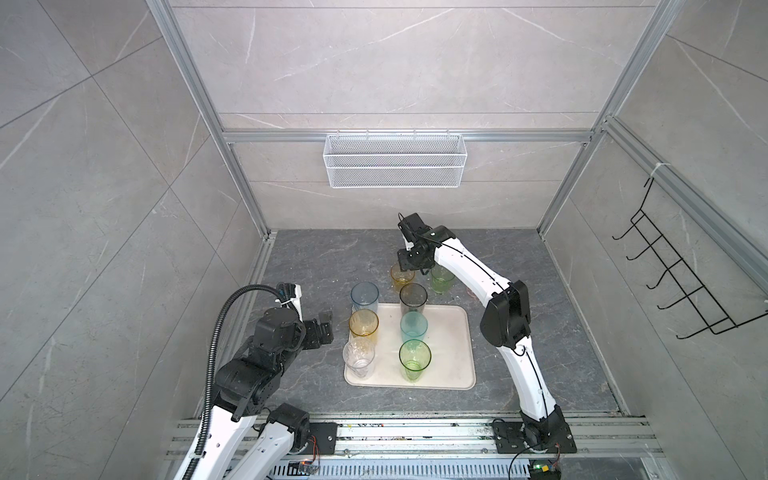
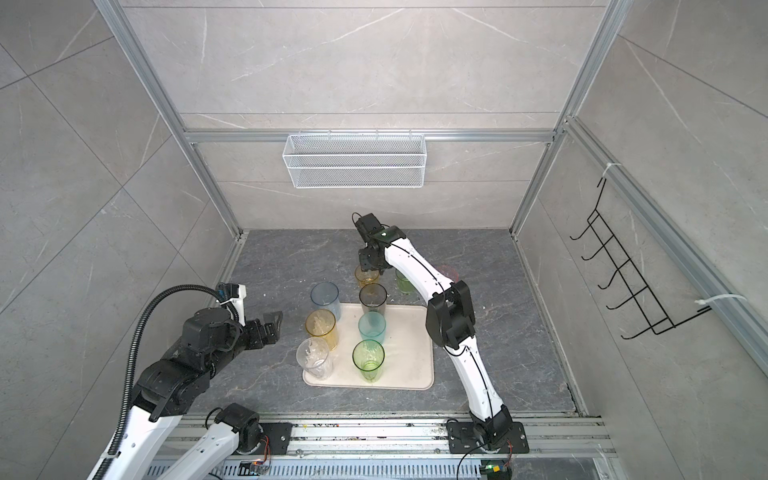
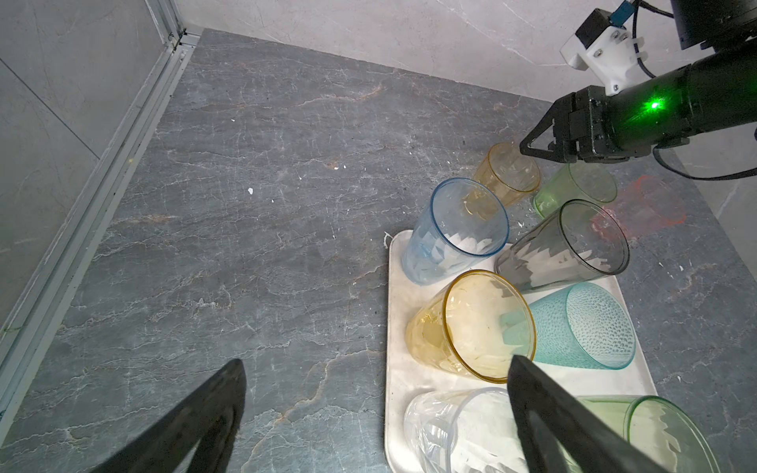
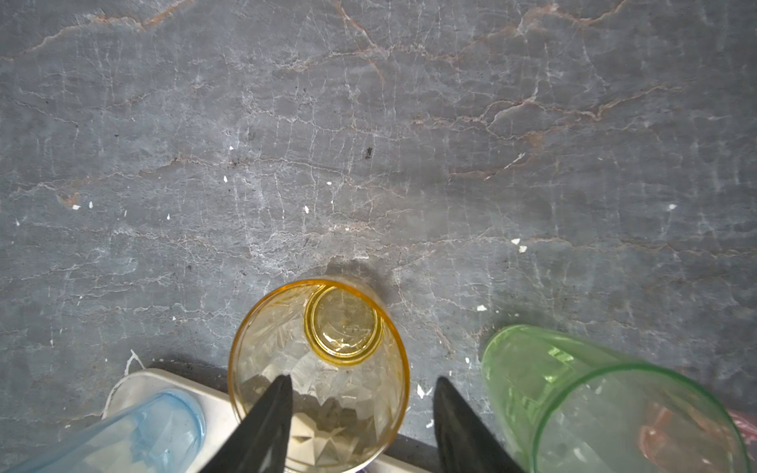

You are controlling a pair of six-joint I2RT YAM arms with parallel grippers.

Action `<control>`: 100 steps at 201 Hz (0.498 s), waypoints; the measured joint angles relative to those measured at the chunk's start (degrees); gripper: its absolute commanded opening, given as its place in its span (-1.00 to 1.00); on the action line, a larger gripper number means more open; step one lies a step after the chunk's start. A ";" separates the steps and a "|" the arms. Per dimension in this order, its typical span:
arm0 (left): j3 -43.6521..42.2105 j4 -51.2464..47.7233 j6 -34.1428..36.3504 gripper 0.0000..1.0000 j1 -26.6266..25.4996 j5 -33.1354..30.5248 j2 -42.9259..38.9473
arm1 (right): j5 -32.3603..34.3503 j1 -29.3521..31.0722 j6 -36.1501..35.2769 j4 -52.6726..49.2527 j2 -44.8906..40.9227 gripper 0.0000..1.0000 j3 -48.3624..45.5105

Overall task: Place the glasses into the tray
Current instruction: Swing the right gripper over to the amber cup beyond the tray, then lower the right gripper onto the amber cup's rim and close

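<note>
Top view: pink glass [image 2: 449, 272] mostly hidden behind R arm [image 2: 419, 266]; most glasses [image 1: 413, 328] on tray [image 1: 449, 345], centre frame. L wrist: left gripper [image 3: 375, 364] spread wide, empty. R wrist: right gripper [image 4: 362, 381] part open, straddling rim of short amber glass [image 4: 327, 368], seemingly untouched; finger bases cut off.

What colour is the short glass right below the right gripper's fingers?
Amber, a translucent yellow-orange; the short glass shows best in the right wrist view.
</note>
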 measured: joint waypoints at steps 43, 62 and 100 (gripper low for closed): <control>0.00 0.00 0.00 1.00 0.00 0.00 0.00 | -0.13 0.00 0.00 -0.61 1.16 0.13 0.74; 0.00 0.00 0.00 1.00 0.00 0.00 0.00 | -0.13 0.00 0.00 -0.81 1.84 0.12 0.79; 0.00 0.00 0.00 1.00 0.00 0.00 0.00 | -0.13 0.00 0.02 -1.57 3.19 0.09 1.42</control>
